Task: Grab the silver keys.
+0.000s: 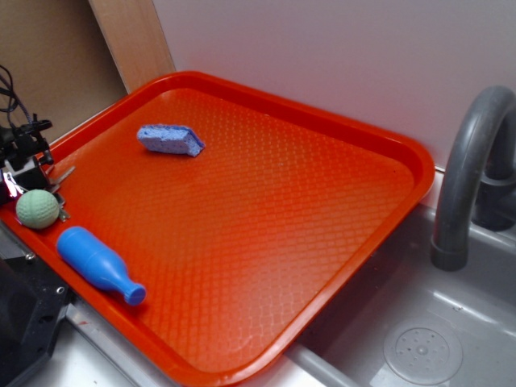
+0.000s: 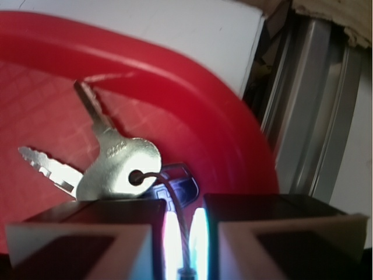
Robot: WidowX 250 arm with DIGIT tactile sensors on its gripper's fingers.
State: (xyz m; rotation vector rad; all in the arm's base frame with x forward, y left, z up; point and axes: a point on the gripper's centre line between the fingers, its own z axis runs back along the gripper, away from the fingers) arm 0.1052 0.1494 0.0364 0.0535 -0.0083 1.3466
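The silver keys (image 2: 119, 163) are two slim metal keys on a thin wire ring. In the wrist view they rest on the red tray (image 2: 233, 146) near its rim, just ahead of my gripper (image 2: 183, 204). The jaws stand nearly together with the wire ring running between them. In the exterior view my gripper (image 1: 31, 165) is at the tray's far left edge, and one key (image 1: 63, 172) sticks out beside it. The pale green dimpled ball (image 1: 37, 209) lies just in front of the gripper.
A blue bowling-pin-shaped toy (image 1: 97, 264) lies near the orange-red tray's (image 1: 419, 161) left front edge. A blue sponge (image 1: 170, 140) sits toward the back. A grey faucet (image 1: 468, 161) and sink (image 1: 419, 347) are on the right. A white wall stands behind.
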